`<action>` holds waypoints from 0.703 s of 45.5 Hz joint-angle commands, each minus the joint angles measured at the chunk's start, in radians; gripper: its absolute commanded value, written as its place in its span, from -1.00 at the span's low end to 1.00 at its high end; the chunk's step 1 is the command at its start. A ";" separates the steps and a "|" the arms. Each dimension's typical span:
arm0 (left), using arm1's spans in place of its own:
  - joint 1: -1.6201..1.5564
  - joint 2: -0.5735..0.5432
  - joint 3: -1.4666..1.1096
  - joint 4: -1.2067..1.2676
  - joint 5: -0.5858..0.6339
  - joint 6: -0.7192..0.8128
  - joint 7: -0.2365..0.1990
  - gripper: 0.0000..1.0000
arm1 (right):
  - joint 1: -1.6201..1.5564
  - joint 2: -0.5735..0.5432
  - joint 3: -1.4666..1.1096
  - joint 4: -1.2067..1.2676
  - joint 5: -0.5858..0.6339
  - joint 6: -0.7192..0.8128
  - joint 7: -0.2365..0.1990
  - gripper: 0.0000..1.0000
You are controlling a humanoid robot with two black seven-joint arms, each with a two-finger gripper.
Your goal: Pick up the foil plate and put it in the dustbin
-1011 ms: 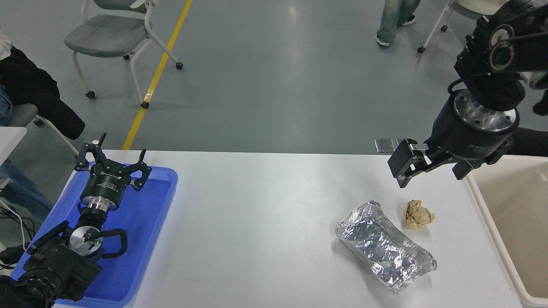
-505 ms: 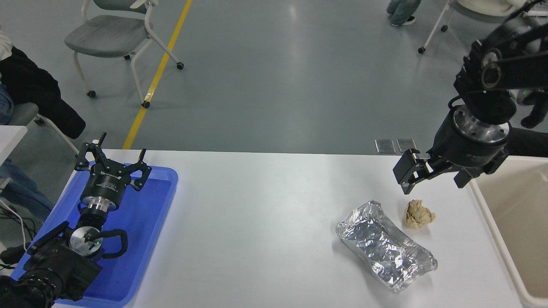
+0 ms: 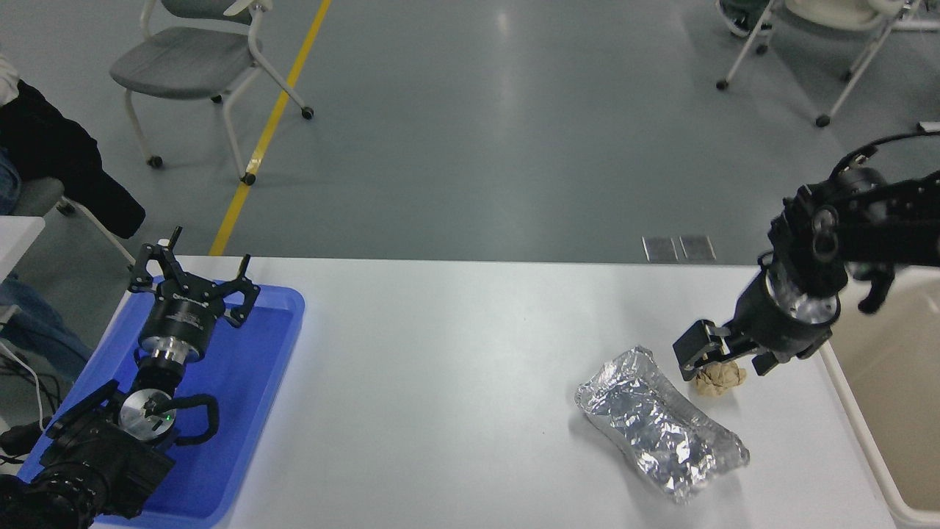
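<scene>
Just 1 foil plate (image 3: 661,424), 1 dustbin (image 3: 892,400).

foil plate (image 3: 661,430): shiny crinkled foil | dustbin (image 3: 892,382): smooth matt plastic | tray (image 3: 250,382): glossy blue plastic

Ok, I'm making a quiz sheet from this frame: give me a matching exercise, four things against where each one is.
Things:
1. foil plate
2. paper wad
3. dustbin
4. left gripper

Places:
A. over the blue tray
B. right edge of the table
C. partly behind the right gripper
D. flat on the table, nearer the camera than the wad

Pairs: 1-D, 2-C, 3-B, 4-A
</scene>
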 commanded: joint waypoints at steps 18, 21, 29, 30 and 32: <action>-0.002 -0.002 0.000 0.000 0.000 0.000 0.000 1.00 | -0.510 0.075 0.314 -0.365 -0.231 -0.181 0.007 1.00; -0.002 -0.002 0.000 0.000 0.000 0.000 0.000 1.00 | -0.515 0.083 0.314 -0.367 -0.230 -0.185 0.007 1.00; -0.002 -0.002 0.000 0.000 0.000 0.000 0.000 1.00 | -0.519 0.111 0.314 -0.367 -0.231 -0.227 0.007 1.00; -0.002 -0.002 0.000 0.000 0.000 0.000 0.000 1.00 | -0.523 0.112 0.314 -0.367 -0.231 -0.237 0.007 1.00; -0.002 -0.002 0.000 0.000 0.000 0.000 0.000 1.00 | -0.529 0.117 0.314 -0.367 -0.231 -0.252 0.007 1.00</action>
